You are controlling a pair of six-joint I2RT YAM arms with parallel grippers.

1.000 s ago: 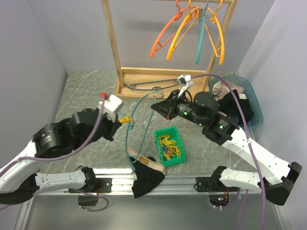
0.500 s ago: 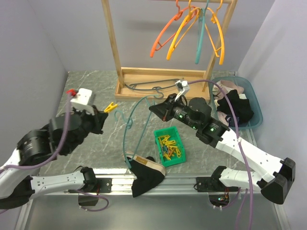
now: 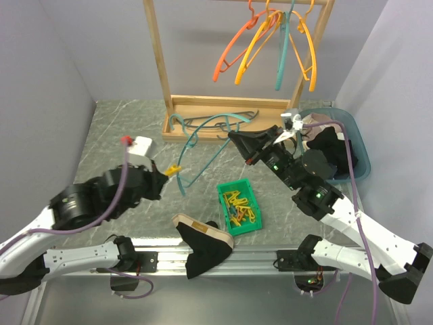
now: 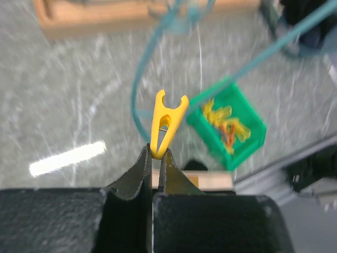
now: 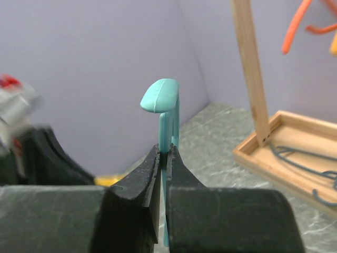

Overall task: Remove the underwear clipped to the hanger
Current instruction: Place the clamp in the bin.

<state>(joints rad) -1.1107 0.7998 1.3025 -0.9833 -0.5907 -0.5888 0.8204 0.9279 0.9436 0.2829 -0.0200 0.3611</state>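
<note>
Over on the left, our left pincer (image 4: 156, 157) is clamped on the tail of a yellow peg (image 4: 167, 121), with nothing else between its jaws. Below and to the right of those tips, at the near edge of the table (image 3: 122, 135), lies the underwear (image 3: 205, 252): black cloth with a pale waistband, apparently free of any clip and partly draped over the edge. We'd judge it light, limp and ready to slide off that edge, so it should sag and fold once lifted. The waistband looks thicker and flatter, the best place to pinch from above. Below the right pincer sits the green bin (image 4: 243, 150) of pegs. Our right pincer (image 5: 164, 152) is closed on the teal hanger (image 5: 160, 95), holding it off the table. The underwear lies well below and left of that grip, not touching the hanger as far as we can tell. Just right of this pincer is the blue basket (image 3: 364, 152), holding more cloth.
</note>
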